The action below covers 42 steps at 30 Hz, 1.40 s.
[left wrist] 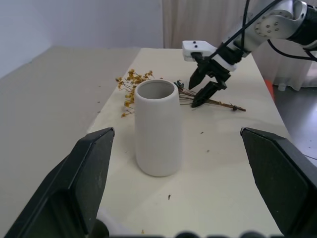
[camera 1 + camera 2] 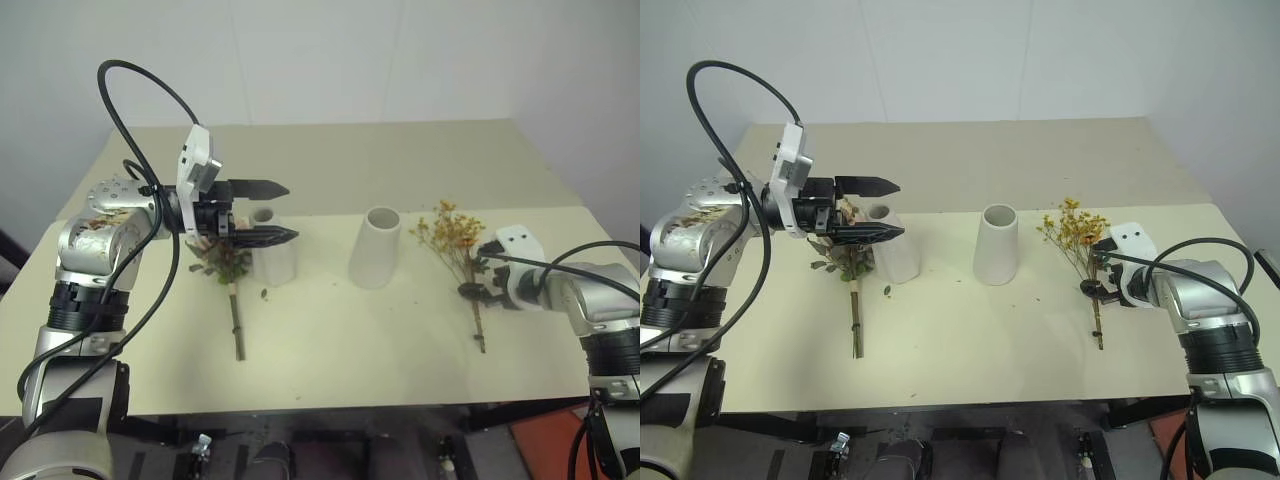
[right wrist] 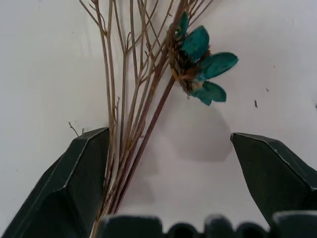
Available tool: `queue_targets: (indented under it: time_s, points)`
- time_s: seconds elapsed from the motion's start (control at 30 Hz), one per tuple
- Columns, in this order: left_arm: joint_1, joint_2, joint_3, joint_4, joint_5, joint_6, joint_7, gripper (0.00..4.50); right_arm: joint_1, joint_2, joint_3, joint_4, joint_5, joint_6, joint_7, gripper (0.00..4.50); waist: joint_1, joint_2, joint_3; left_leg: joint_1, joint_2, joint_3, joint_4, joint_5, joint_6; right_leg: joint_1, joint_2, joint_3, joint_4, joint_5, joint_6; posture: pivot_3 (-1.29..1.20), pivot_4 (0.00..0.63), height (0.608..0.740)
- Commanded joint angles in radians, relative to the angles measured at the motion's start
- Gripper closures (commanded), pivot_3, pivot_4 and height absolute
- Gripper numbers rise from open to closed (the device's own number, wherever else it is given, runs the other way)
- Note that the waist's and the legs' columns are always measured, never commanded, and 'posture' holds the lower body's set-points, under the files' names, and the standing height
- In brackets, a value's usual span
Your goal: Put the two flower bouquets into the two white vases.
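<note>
R gripper (image 2: 1098,272) sits low over the yellow-orange spray (image 2: 1076,228) on the table's right side, fingers apart and straddling the thin brown stems, which run near-to-far w/ blossoms at the far end, just right of the stout vase (image 2: 996,245). So R arm is the nearer one for this bouquet. L gripper (image 2: 883,209) hangs open and empty above the slim vase (image 2: 894,250), beside the pink rose bouquet (image 2: 848,262) lying flat.

place: we read this as a robot test room or lab | evidence: we see bare white walls (image 2: 400,60) and a plain cream table (image 2: 1040,170) set up as a stage | more: a pale curtain (image 1: 198,22) hangs behind | props: two white vases (image 2: 377,247) only, no household furnishings.
</note>
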Motion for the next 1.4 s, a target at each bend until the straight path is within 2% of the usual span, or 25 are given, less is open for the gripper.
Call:
queue_targets:
  time_s: [0.03, 0.2, 0.33, 0.37, 0.5, 0.63, 0.73, 0.9, 1.1, 1.4]
  points:
    - [-0.03, 0.005, 0.019, -0.008, 0.002, -0.021, -0.019, 0.0, -0.003, 0.009, 0.021, 0.038, -0.032, -0.03, 0.011, 1.18, 0.0, 0.0, 0.0, 0.001, 0.0, 0.0, 0.0, 0.0, 0.0, 0.001, 0.0, 0.0, 0.0, 0.0, 0.0, 0.0, 0.15, 0.74]
    - [-0.021, 0.009, 0.029, -0.009, 0.006, -0.023, -0.025, 0.0, -0.005, 0.017, 0.002, 0.05, -0.047, -0.036, 0.006, 2.92, 0.005, -0.001, 0.0, 0.001, 0.0, 0.0, 0.0, 0.0, 0.0, 0.002, 0.0, 0.0, 0.0, 0.0, 0.0, 0.0, 0.15, 0.74]
    - [-0.012, 0.012, 0.046, -0.01, 0.004, -0.026, -0.018, 0.0, -0.022, 0.031, -0.064, 0.058, -0.052, -0.031, -0.028, 4.29, 0.004, -0.001, 0.0, 0.001, 0.0, 0.0, 0.0, 0.0, 0.0, 0.001, 0.0, 0.0, 0.0, 0.0, 0.0, 0.0, 0.15, 0.74]
    - [-0.009, 0.012, 0.049, -0.012, 0.005, -0.028, -0.015, 0.0, -0.026, 0.037, -0.087, 0.058, -0.052, -0.031, -0.04, 4.48, 0.004, -0.001, 0.0, 0.001, 0.0, 0.0, 0.0, 0.0, 0.0, 0.001, 0.0, 0.0, 0.0, 0.0, 0.0, 0.0, 0.15, 0.74]
    - [0.001, 0.009, 0.064, -0.018, -0.004, -0.032, -0.01, 0.0, -0.057, 0.081, -0.213, 0.08, -0.046, -0.068, -0.117, 4.48, 0.004, 0.0, 0.0, 0.0, 0.0, 0.0, 0.0, 0.0, 0.0, 0.001, 0.0, 0.0, 0.0, 0.0, 0.0, 0.0, 0.15, 0.74]
    - [0.018, -0.001, 0.081, -0.029, -0.007, -0.028, 0.016, 0.0, -0.109, 0.177, -0.395, 0.083, -0.05, -0.259, -0.295, 4.48, 0.002, 0.0, 0.0, -0.001, 0.0, 0.0, 0.0, 0.0, 0.0, -0.002, 0.0, 0.001, 0.001, 0.0, 0.0, 0.0, 0.15, 0.74]
    - [0.03, -0.014, 0.104, -0.031, -0.026, -0.029, 0.027, 0.0, -0.143, 0.258, -0.471, 0.022, -0.03, -0.381, -0.382, 4.48, 0.002, 0.0, 0.0, -0.002, 0.0, 0.0, 0.0, 0.0, 0.0, -0.004, 0.0, 0.002, 0.002, 0.0, 0.0, 0.0, 0.15, 0.74]
    - [0.045, -0.019, 0.114, -0.039, -0.026, -0.017, 0.047, 0.0, -0.201, 0.382, -0.584, -0.111, 0.175, -0.479, -0.31, 4.48, 0.0, 0.0, 0.0, -0.008, 0.0, 0.001, 0.0, 0.001, -0.001, -0.013, 0.0, 0.003, 0.006, 0.001, 0.0, 0.0, 0.15, 0.74]
    - [0.06, -0.013, 0.115, -0.045, -0.033, -0.011, 0.054, 0.0, -0.258, 0.462, -0.532, -0.216, 0.311, -0.573, -0.202, 4.48, -0.001, 0.0, 0.0, -0.01, 0.0, 0.001, 0.0, 0.001, -0.002, -0.015, 0.0, 0.003, 0.008, 0.001, -0.001, 0.0, 0.15, 0.74]
    - [0.065, -0.009, 0.105, -0.059, -0.025, -0.011, 0.051, 0.0, -0.246, 0.523, -0.357, -0.281, 0.308, -0.712, -0.087, 4.48, -0.004, 0.0, 0.0, -0.01, 0.0, 0.001, 0.0, 0.002, -0.002, -0.016, 0.001, 0.003, 0.008, 0.001, -0.001, 0.0, 0.15, 0.74]
